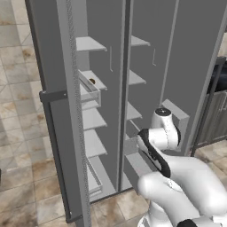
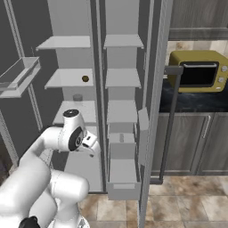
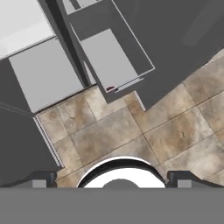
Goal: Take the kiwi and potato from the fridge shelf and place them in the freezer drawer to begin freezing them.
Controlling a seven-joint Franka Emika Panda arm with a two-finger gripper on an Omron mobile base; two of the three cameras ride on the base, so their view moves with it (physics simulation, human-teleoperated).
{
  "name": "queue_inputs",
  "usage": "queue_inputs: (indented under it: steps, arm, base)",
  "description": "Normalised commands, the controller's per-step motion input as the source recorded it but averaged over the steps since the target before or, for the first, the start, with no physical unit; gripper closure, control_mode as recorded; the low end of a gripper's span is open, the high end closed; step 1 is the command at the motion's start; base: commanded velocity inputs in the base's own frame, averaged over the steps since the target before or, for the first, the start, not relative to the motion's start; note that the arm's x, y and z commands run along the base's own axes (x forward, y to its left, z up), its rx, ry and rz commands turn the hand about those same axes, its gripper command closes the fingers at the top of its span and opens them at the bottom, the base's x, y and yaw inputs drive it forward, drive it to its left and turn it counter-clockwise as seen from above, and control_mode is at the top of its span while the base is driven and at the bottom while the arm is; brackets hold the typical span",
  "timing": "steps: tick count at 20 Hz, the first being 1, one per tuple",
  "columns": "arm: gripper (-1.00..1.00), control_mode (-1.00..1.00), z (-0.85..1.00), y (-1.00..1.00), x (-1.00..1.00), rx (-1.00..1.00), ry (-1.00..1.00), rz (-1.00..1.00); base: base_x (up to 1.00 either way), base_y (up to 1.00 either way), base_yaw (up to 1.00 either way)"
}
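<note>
The pincer (image 2: 92, 147) hangs low in front of the open fridge, pointing down; in the hand view its two dark fingertips (image 3: 41, 178) sit wide apart at 7 and 5 o'clock, so it is open, nothing between them. Below it lies brown mottled tile floor (image 3: 131, 131). At 12 o'clock in the hand view is the grey box-shaped freezer drawer (image 3: 109, 59), pulled out, low walls, pale flat bottom; a small reddish spot at its front edge, too small to tell what.

In the right base view the white arm's wrist (image 2: 73, 129) stands before the lower left compartment. Up at 12 o'clock from it, a small dark brown round item, likely the kiwi (image 2: 85, 79), rests on a thin pale grey fridge shelf (image 2: 62, 80), toward its right side. The same item (image 1: 92, 81) shows in the left base view. Potato: cannot tell where.

At 3 o'clock, a yellow microwave (image 2: 198, 71) on a dark bench (image 2: 191, 102) over grey cabinets (image 2: 191, 142).
</note>
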Motion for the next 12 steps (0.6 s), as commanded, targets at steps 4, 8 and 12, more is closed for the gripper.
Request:
queue_inputs:
  steps: [4,8,12]
  arm:
    - [-1.00,-1.00,0.27,0.01,-1.00,0.00,-0.12,0.00]
    - [-1.00,-1.00,0.11,0.08,-0.99,0.00,-0.11,0.00]
    - [-1.00,-1.00,-0.10,0.17,-0.63,0.00,0.00,0.00]
  base:
    - [0.00,0.00,0.00]
    - [0.00,0.00,0.00]
    - [0.00,0.00,0.00]
